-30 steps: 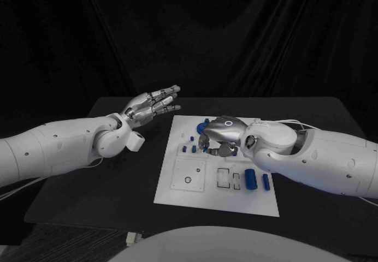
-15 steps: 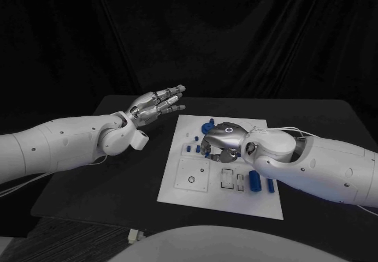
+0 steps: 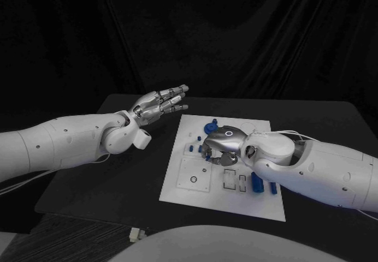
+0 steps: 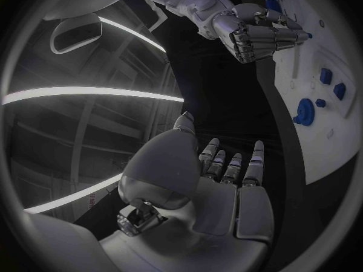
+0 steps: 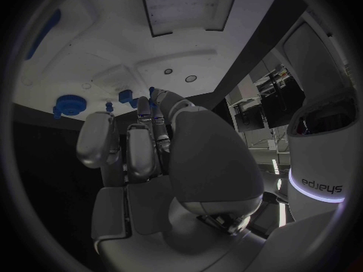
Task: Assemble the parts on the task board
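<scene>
The task board (image 3: 197, 185) lies flat in the middle of the black table (image 3: 118, 180), with small blue parts scattered over it. The right hand (image 3: 223, 144) hovers low over the board's middle, its fingers curled downward toward the surface. In the right wrist view the fingertips (image 5: 155, 97) close around a small blue part (image 5: 152, 92), apparently pinching it, though the contact itself is partly hidden. Just beside those fingertips sits a small blue block (image 5: 126, 95), and a little farther out from them stands a round blue gear-like part (image 5: 68, 104), with a tiny blue peg (image 5: 109, 107) between the two. Well beyond the fingers, near the board's edge, a long blue bar (image 5: 43, 33) lies flat.

In the head view, a blue round part (image 3: 210, 127) shows just past the knuckles of the right hand, on the board's far side, and a few small blue pieces (image 3: 192, 148) lie at the hand's outer side. Behind the hand's wrist, toward the board's near edge, two long blue pieces (image 3: 258, 183) lie side by side next to rectangular recesses (image 3: 226, 178), and a square outlined panel with a round hole (image 3: 194, 179) sits beside those.

The left hand (image 3: 159, 102) is held in the air off the board, beyond its far left corner, fingers straight, slightly spread and holding nothing. Past its fingertips (image 4: 230, 163) in the left wrist view are the board's edge and the curled right hand.
</scene>
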Robot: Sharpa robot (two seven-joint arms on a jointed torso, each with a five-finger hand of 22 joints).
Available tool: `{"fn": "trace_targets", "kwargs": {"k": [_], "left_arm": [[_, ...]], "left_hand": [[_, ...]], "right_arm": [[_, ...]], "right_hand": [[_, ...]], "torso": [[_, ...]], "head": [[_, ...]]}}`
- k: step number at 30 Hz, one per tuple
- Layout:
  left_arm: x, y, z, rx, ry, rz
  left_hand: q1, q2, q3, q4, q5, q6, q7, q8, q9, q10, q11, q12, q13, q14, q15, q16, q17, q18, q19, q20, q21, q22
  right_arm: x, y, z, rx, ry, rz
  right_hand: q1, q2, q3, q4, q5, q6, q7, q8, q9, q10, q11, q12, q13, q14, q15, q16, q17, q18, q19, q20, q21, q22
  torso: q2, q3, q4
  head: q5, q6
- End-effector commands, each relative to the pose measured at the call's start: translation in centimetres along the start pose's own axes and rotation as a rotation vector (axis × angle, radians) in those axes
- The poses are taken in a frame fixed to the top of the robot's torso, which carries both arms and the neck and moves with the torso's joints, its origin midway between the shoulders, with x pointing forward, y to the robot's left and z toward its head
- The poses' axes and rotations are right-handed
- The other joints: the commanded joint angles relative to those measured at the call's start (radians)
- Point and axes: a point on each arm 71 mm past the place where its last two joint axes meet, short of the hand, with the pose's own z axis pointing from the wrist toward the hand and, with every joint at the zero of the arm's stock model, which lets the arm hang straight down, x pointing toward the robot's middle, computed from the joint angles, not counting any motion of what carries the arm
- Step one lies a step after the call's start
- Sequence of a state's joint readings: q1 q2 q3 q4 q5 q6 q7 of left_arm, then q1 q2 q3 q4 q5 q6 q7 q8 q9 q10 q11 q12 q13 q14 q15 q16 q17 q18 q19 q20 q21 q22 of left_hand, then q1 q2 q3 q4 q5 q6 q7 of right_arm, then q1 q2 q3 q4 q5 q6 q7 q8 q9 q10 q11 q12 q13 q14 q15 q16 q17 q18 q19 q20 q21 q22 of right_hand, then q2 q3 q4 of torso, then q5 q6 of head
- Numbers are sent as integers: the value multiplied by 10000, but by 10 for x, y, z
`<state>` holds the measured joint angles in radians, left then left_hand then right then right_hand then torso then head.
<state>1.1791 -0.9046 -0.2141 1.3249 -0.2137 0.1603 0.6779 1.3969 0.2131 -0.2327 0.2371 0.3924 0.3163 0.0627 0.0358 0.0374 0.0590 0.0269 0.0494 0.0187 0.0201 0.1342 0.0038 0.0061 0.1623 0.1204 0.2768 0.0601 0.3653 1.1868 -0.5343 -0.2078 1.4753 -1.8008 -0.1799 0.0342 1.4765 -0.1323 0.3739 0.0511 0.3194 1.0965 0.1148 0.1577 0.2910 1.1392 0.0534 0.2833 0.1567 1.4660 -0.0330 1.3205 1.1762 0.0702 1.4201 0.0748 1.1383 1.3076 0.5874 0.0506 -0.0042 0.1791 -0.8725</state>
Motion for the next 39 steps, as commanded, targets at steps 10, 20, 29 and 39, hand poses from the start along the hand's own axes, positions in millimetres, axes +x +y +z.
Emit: {"fn": "trace_targets", "kwargs": {"k": [10, 20, 29, 39], "left_arm": [[-1, -7, -1, 1013, -70, -56], [-2, -7, -2, 1010, -101, -32], [-3, -7, -2, 1004, -107, -32], [-3, -7, -2, 996, -108, -32]], "left_hand": [[62, 69, -37, 39, -15, 57, 53, 51, 8, 4, 97, 37, -4, -42, -41, 17, -4, 155, -70, -20, -31, 34], [63, 73, -36, 41, -14, 56, 55, 51, 8, -4, 98, 31, -6, -44, -41, 16, -4, 156, -80, -21, -36, 4], [64, 81, -35, 45, -14, 77, 61, 54, 11, -3, 99, 33, -5, -44, -41, 16, -4, 158, -78, -24, -35, 18], [66, 85, -34, 46, -12, 79, 65, 55, 11, -4, 101, 32, -6, -43, -40, 17, -4, 160, -73, -25, -33, 35]], "right_arm": [[8, 5, 3, -157, 316, 42], [10, 8, 4, -214, 366, 76], [11, 10, 4, -246, 407, 112], [12, 13, 4, -309, 374, 151]], "right_hand": [[55, -60, 68, 11, -35, -32, 35, -28, 15, 85, 15, -65, -4, 89, 100, 32, -5, 153, -26, 61, -9, 1502], [55, -60, 68, 11, -35, -32, 35, -28, 15, 85, 15, -65, -4, 89, 100, 32, -5, 153, -26, 61, -9, 1502], [58, -63, 80, 0, -37, -39, 36, -40, 11, 90, 15, -71, -7, 86, 101, 27, -14, 153, -26, 63, -8, 1502], [58, -63, 80, 0, -37, -39, 36, -40, 11, 90, 15, -71, -7, 86, 101, 27, -14, 153, -26, 63, -8, 1502]], "torso": [[-6, 3, -1], [-3, -2, 3], [1, -2, 5], [-6, 6, -6]], "head": [[108, -2], [125, -2], [216, -2], [259, -2]]}}
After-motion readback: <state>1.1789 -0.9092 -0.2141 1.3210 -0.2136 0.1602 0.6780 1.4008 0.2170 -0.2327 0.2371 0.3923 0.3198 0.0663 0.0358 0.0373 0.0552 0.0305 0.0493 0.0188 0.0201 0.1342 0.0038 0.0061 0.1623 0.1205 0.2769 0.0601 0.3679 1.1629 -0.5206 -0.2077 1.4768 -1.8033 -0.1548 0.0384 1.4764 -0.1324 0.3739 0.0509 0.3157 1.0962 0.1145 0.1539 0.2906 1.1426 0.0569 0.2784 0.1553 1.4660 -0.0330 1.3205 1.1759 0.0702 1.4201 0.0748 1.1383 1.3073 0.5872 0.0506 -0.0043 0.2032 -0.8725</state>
